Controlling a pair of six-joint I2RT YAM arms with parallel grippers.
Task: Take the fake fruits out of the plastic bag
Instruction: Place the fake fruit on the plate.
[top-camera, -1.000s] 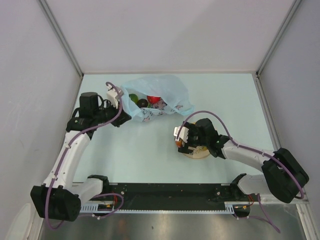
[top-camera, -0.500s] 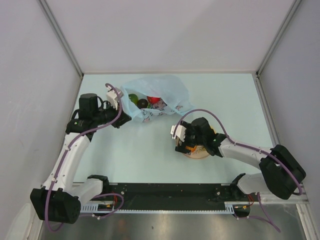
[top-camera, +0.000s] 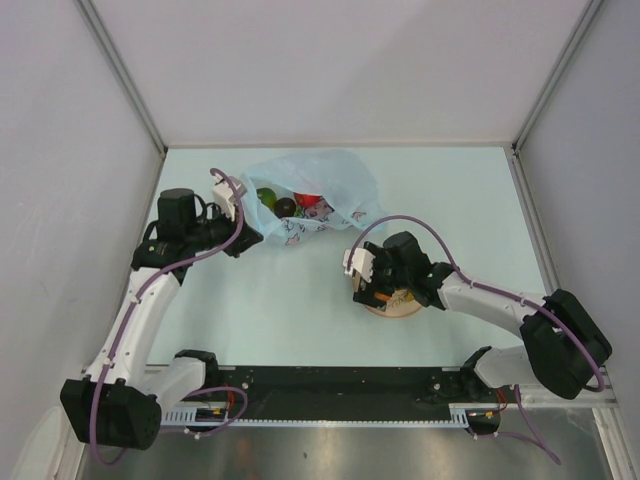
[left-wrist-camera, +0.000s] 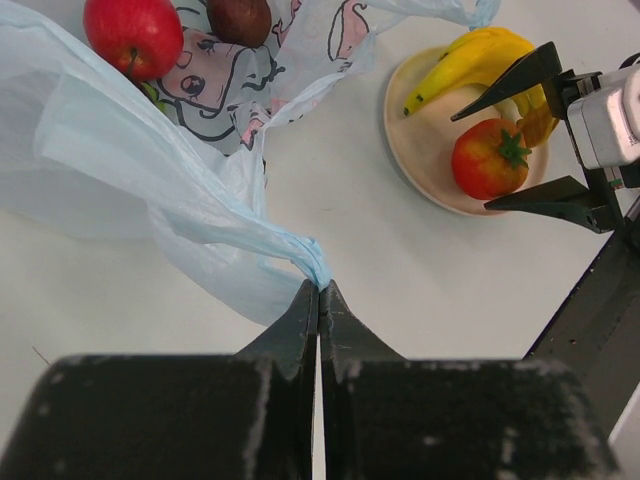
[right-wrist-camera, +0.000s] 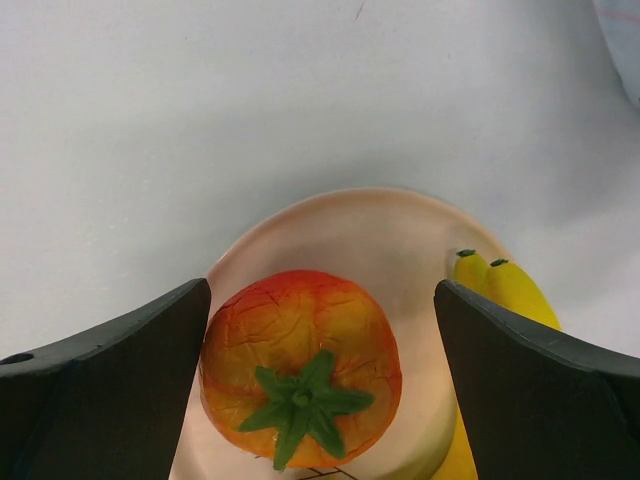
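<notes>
Top external view: over the last second the right fingers (top-camera: 372, 290) have hardly moved above the plate (top-camera: 400, 308), while the bag (top-camera: 310, 195) and the left arm have kept their places. I take that as a grip on the orange fruit about to close. The orange fruit (right-wrist-camera: 300, 365) sits on the plate beside the banana (left-wrist-camera: 470, 60), so two fruits look delivered. The right fingers are spread as wide as they go, straddling the orange fruit without gripping it. The left fingers (left-wrist-camera: 319, 295) are clenched on a gathered corner of the bag, holding its mouth open at 11 o'clock on the counter (top-camera: 300, 300). The apple (left-wrist-camera: 133, 32), dark fruit (left-wrist-camera: 240, 18) and green fruit (top-camera: 266, 197) remain inside.
</notes>
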